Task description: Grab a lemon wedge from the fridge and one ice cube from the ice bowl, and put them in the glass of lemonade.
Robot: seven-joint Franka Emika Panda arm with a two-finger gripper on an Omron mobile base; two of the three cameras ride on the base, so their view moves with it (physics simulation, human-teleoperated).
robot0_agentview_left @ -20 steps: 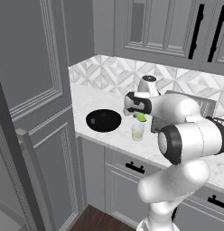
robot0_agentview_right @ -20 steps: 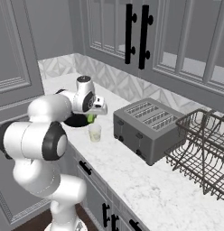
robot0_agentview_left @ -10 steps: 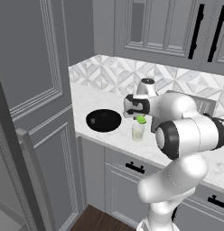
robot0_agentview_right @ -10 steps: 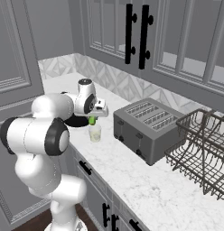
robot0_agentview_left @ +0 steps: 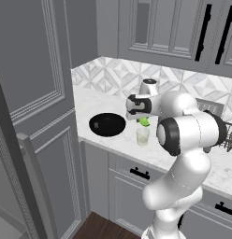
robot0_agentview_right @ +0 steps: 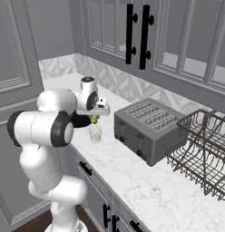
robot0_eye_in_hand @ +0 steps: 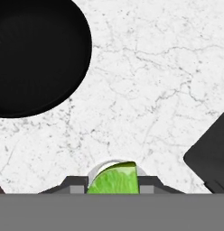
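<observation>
Hand view puts the robot's hand point(robot0_eye_in_hand: 113, 189) at the bottom edge, its two dark fingertips closed partway on the tiny bright green lemon wedge point(robot0_eye_in_hand: 114, 179), which sits clamped between them. Directly beyond the wedge, along the hand's line of sight, a pale curved rim peeks out; that looks like the small clear tumbler of pale yellowish lemonade point(robot0_agentview_left: 142, 135), straight below the hand. From the left base view the hand point(robot0_agentview_left: 142, 116) hangs just above that glass, the wedge point(robot0_agentview_left: 144, 122) close over its mouth but apart from it. So the relation that matters is vertical: the glass lies straight under the held wedge, and a release or short descent should drop it in; a sideways drift would put it on the white marbled countertop point(robot0_eye_in_hand: 145, 90) instead. Off to one side of the hand, near but apart from the glass, lies the wide, shallow, round black ice bowl point(robot0_agentview_left: 107, 125); its contents cannot be made out. On the other side stands a grey slotted metal toaster point(robot0_agentview_right: 148, 129).
</observation>
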